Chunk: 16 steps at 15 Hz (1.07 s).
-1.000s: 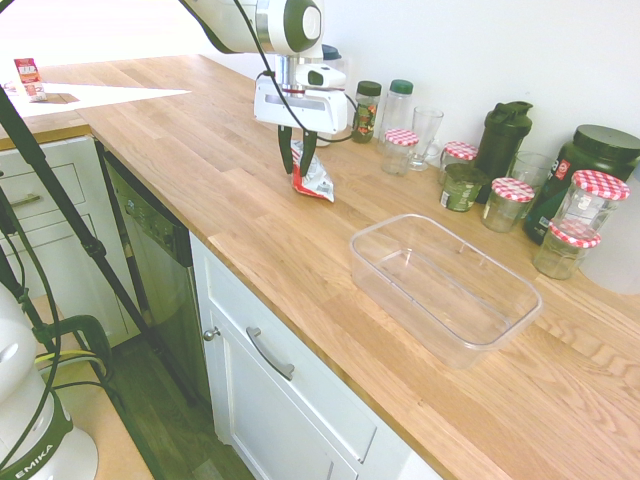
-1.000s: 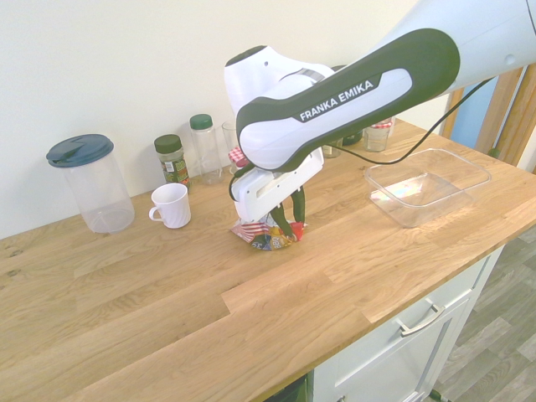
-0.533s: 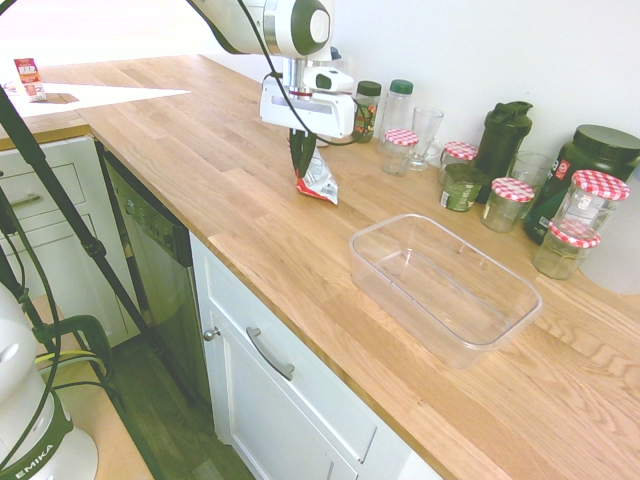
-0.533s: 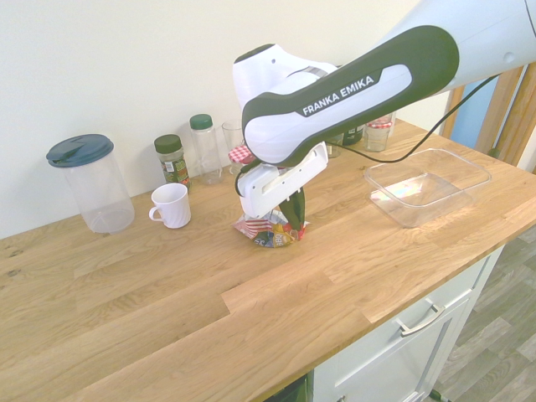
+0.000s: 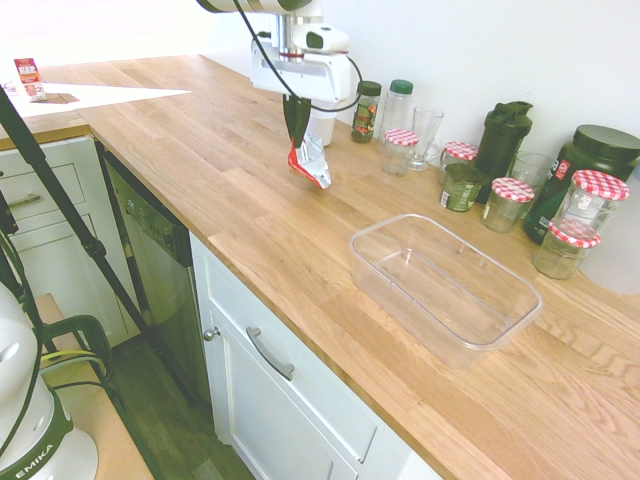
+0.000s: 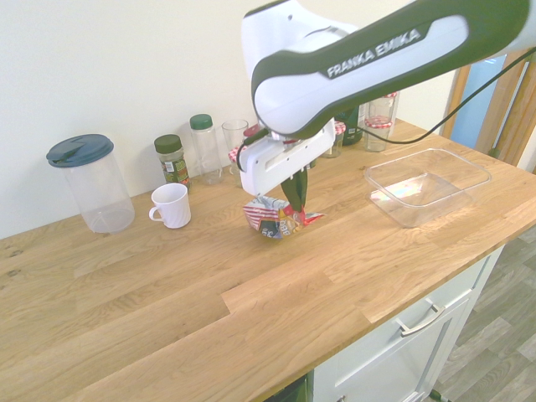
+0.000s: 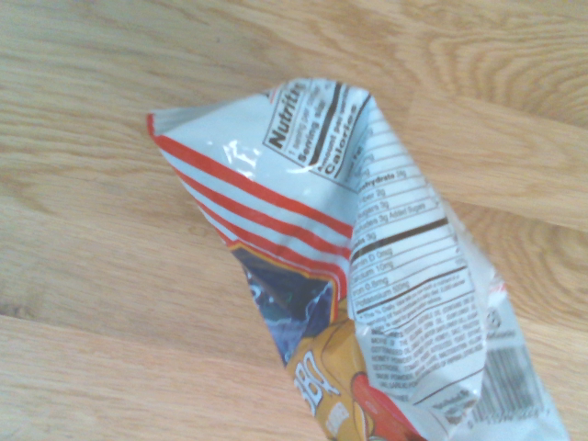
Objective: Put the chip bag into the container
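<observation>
Holding the chip bag [image 5: 310, 162] pinched at its top edge, my pincer [image 5: 295, 128] is closed on the foil and the bag hangs clear above the table [image 5: 200, 170]. This looks like the carry step. The container [image 5: 444, 285] sits well apart, at about four o'clock from the bag in the first exterior view. Next I judge I must travel over its rim, lower, and then let go.

One chip bag [image 5: 310, 165], one clear container [image 5: 500, 328], five checkered-lid jars [image 5: 600, 190], one white mug [image 6: 172, 205]
</observation>
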Motion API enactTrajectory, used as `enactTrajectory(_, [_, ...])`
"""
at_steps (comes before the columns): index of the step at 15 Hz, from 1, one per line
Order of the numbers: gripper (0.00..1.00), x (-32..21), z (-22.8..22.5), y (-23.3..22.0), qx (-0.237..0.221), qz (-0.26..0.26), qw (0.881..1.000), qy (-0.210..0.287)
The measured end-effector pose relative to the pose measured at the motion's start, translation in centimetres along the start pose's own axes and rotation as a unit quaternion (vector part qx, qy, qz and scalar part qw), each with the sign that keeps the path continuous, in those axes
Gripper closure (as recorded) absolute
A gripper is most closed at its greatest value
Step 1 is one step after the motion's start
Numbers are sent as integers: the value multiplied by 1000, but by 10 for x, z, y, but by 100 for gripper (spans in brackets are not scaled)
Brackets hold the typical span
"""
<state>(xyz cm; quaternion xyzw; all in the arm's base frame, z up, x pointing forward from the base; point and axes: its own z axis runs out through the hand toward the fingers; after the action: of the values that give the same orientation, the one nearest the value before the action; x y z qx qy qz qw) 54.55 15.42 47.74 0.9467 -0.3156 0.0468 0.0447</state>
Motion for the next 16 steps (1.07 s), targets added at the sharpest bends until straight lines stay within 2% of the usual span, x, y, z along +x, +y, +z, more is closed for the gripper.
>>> enactTrajectory(4, [100, 27, -45, 78, 40, 35, 999, 4])
enactTrajectory(8, [100, 68, -56, 185, 75, 64, 995, -6])
enactTrajectory(13, [100, 110, -30, 318, 110, 89, 990, -24])
enactTrajectory(16, [100, 129, -2, 357, 122, 94, 987, -35])
